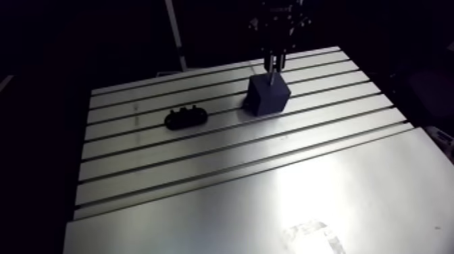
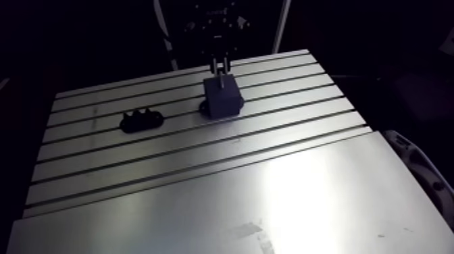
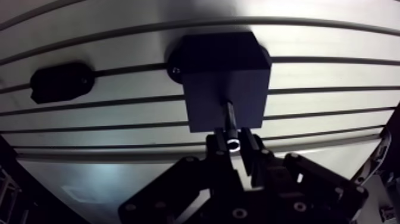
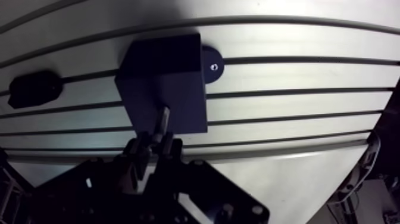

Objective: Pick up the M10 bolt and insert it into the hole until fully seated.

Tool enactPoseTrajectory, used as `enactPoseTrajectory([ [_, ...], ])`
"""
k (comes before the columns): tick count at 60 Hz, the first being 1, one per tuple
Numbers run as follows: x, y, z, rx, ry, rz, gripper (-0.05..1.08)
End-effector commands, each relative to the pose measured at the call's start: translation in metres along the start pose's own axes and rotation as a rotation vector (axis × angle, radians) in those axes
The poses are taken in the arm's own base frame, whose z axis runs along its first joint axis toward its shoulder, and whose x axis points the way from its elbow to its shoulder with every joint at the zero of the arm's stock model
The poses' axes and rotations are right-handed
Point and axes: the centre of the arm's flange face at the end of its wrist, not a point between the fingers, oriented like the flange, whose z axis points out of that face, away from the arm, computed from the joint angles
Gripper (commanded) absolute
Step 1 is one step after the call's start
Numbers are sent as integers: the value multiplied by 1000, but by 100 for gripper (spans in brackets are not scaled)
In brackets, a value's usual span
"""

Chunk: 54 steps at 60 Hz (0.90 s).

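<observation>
We see the slim dark bolt (image 3: 230,119) upright, its tip meeting the dark block's (image 3: 205,98) top face.

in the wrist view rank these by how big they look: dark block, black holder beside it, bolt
1. dark block, clearly largest
2. black holder
3. bolt, a thin shaft, and smallest even though it is nearest the camera
</observation>
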Motion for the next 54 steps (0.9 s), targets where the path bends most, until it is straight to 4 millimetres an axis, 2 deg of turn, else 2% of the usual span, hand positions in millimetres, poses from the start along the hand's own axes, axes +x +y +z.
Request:
enactPoseTrajectory([
  [1, 0, 0, 1, 0, -2, -1, 108],
  [41, -1, -1, 4, 1, -8, 0, 108],
  [54, 1, -1, 7, -2, 8, 0, 103],
])
